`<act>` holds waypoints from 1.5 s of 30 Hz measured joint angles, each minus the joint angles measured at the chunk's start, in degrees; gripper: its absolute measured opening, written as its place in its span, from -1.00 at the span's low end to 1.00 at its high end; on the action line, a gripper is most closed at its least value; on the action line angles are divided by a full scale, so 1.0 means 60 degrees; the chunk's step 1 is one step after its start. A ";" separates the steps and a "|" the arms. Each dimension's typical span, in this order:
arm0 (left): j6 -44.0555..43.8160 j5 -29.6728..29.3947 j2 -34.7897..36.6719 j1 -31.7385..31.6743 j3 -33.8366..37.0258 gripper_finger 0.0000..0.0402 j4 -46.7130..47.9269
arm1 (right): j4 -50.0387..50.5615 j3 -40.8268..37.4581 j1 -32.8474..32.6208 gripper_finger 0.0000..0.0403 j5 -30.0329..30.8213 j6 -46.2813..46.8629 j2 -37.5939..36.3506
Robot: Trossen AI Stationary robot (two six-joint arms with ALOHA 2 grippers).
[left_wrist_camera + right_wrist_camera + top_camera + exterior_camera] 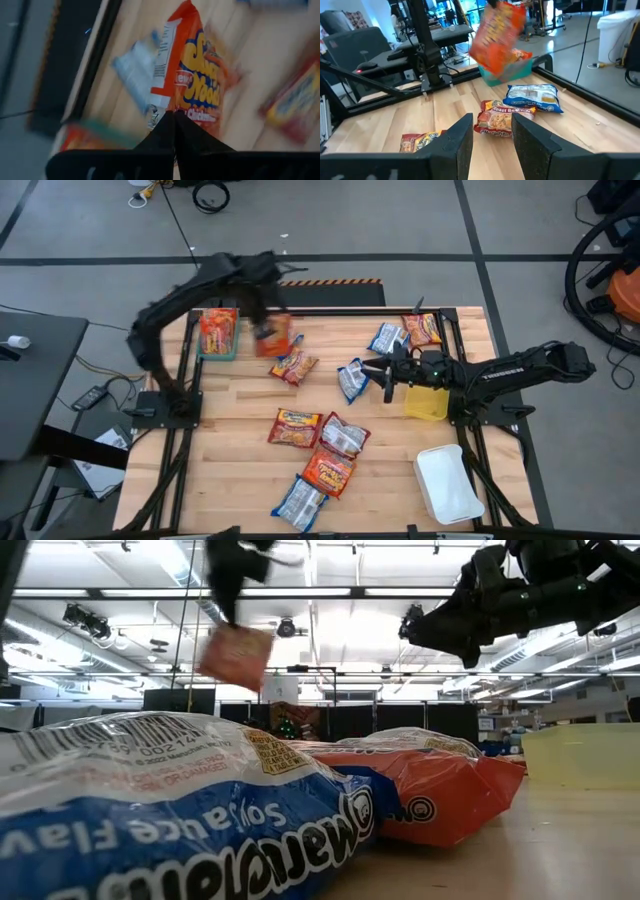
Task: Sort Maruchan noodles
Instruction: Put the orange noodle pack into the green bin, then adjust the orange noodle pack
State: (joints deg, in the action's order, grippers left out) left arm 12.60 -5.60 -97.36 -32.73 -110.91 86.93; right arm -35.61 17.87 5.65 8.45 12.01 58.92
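Noodles: high view, left gripper (268, 330) clamps an orange packet (274, 338) above the counter's (240, 405) far edge, beside the teal bin (219, 333). Right gripper (388, 370), part open and empty, hovers by the yellow bin (427, 401).
Low view: near packets (180, 810) block the counter.
Left wrist view: packet (192, 75) hangs pinched between shut fingers (160, 132).
Right wrist view: loose packets (502, 117) lie ahead.

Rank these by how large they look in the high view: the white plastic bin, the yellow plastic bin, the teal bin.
1. White plastic bin, clearly the largest.
2. Yellow plastic bin and teal bin look about alike; the teal bin is packed with orange packets and partly under the left arm, so they stay unranked.
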 joint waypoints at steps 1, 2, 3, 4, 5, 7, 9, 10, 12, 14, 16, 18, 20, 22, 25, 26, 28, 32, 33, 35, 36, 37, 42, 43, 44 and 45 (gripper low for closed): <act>0.0104 -0.0304 0.0359 0.0033 0.0152 -0.99 0.0294 | -0.0049 0.0003 0.0000 -0.30 -0.0058 -0.0100 0.0000; 0.0232 -0.0565 0.0709 0.0039 0.0353 -0.99 0.0512 | -0.0114 0.0003 0.0000 -0.30 -0.0108 -0.0230 0.0000; 0.0295 -0.0723 0.1075 0.0034 0.0630 -0.99 0.0508 | -0.0154 0.0003 0.0000 -0.30 -0.0132 -0.0322 0.0000; 0.0325 -0.0850 0.1487 0.0029 0.0967 -0.99 0.0483 | -0.0175 0.0003 0.0000 -0.30 -0.0139 -0.0405 0.0000; 0.0408 -0.1011 0.1898 0.0029 0.1329 -0.99 0.0483 | -0.0187 0.0003 0.0000 -0.30 -0.0141 -0.0507 0.0000; 0.0684 -0.1523 0.2669 -0.0004 0.2151 -1.00 0.0502 | -0.0213 0.0003 0.0000 -0.30 -0.0146 -0.0701 0.0000; 0.1246 -0.1869 0.3303 -0.0165 0.3120 -1.00 0.0432 | -0.0209 0.0003 0.0000 -0.30 -0.0146 -0.0850 0.0000; 0.1624 -0.1971 0.3550 -0.0300 0.3592 -1.00 0.0280 | -0.0212 0.0003 0.0000 -0.30 -0.0146 -0.0886 0.0000; 0.2397 -0.2181 0.3937 -0.0671 0.4464 -1.00 -0.0177 | -0.0210 0.0003 0.0000 -0.30 -0.0146 -0.0939 0.0000; 0.3112 -0.2379 0.4149 -0.1203 0.5181 -1.00 -0.0726 | -0.0209 0.0003 0.0000 -0.30 -0.0146 -0.0932 0.0000; 0.3502 -0.2395 0.4160 -0.1764 0.5696 -1.00 -0.1576 | -0.0206 0.0003 0.0000 -0.30 -0.0146 -0.0924 0.0000; 0.3964 -0.2349 0.4146 -0.2287 0.6089 -1.00 -0.2130 | -0.0206 0.0003 0.0000 -0.30 -0.0144 -0.0708 0.0000; 0.4322 -0.2388 0.4139 -0.2692 0.6321 -1.00 -0.2503 | -0.0193 0.0003 0.0000 -0.30 -0.0142 -0.0487 0.0000; 0.4450 -0.2184 0.4040 -0.3003 0.6484 -1.00 -0.2545 | -0.0086 0.0003 0.0000 -0.30 -0.0142 -0.0322 0.0000; 0.4784 -0.2037 0.3974 -0.3524 0.6845 -1.00 -0.2542 | -0.0056 0.0003 0.0000 -0.30 -0.0139 -0.0284 0.0000; 0.4847 -0.1910 0.3981 -0.3661 0.6979 -1.00 -0.2718 | -0.0052 0.0003 0.0000 -0.30 -0.0139 -0.0284 0.0000; 0.4901 -0.1677 0.3974 -0.3839 0.7288 -0.99 -0.3208 | -0.0051 0.0003 0.0012 -0.30 -0.0136 -0.0284 0.0000; 0.5181 -0.2311 0.3974 -0.3949 0.7859 -0.90 -0.4013 | -0.0049 0.0003 0.0116 -0.30 -0.0133 -0.0276 0.0000; 0.5299 -0.2433 0.3971 -0.3949 0.7957 -0.87 -0.4176 | -0.0049 0.0003 0.0149 -0.30 -0.0128 -0.0277 0.0000; 0.5379 -0.2657 0.3971 -0.3955 0.8081 -0.81 -0.4532 | -0.0049 0.0003 0.0226 -0.30 -0.0124 -0.0276 0.0000; 0.5374 -0.2715 0.3971 -0.3955 0.8112 -0.79 -0.4607 | -0.0042 0.0003 0.0262 -0.30 -0.0124 -0.0278 0.0000; 0.5368 -0.2725 0.3971 -0.3953 0.8119 -0.76 -0.4596 | -0.0042 0.0003 0.0301 -0.30 -0.0118 -0.0276 0.0000; 0.4856 -0.2528 0.3861 -0.3922 0.7672 -0.55 -0.3789 | -0.0042 0.0003 0.0504 -0.30 -0.0073 -0.0264 0.0000; 0.4504 -0.2404 0.3808 -0.3895 0.7420 -0.50 -0.3586 | -0.0042 0.0003 0.0554 -0.30 -0.0073 -0.0234 0.0000; 0.4018 -0.2184 0.3691 -0.3885 0.7109 -0.45 -0.3348 | -0.0041 0.0003 0.0597 -0.30 -0.0073 -0.0152 0.0000; 0.3474 -0.1931 0.3543 -0.3898 0.6758 -0.39 -0.3137 | -0.0038 0.0003 0.0645 -0.30 -0.0069 0.0011 0.0000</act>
State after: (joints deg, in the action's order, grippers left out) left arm 33.44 -17.18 -76.11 -56.12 -70.36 68.11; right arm -35.83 17.89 9.52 8.03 12.07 58.92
